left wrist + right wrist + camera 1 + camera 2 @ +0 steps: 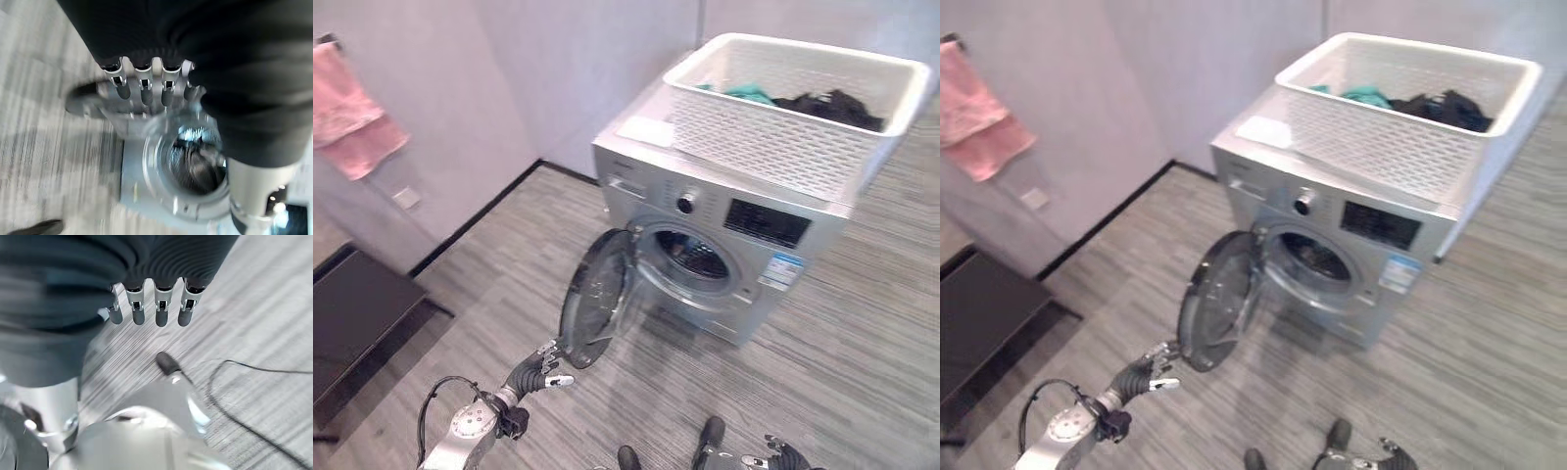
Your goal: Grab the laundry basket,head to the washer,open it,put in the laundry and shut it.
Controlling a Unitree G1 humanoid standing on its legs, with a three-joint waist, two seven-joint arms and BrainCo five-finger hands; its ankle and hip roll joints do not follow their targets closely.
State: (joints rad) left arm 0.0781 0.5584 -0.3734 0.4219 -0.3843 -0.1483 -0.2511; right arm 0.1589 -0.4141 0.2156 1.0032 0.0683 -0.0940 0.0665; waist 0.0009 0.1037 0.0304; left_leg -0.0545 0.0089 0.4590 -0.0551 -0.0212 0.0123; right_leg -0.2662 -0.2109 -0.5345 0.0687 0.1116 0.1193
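Washer point(724, 235) drum shows dark inside; cannot tell whether it is empty.

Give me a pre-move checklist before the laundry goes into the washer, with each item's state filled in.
1. Washer door swung open: ok.
2. Drum opening free to load: ok; the inside shows dark, and whether the drum is empty I cannot tell.
3. Laundry basket resting on top of the washing machine: ok.
4. Laundry still in the basket, teal garment and black garment: ok.
5. Left robot hand empty, fingers relaxed, near the door's lower edge: ok.
6. Right robot hand empty, fingers straight, low over the floor: ok, but far from the basket.
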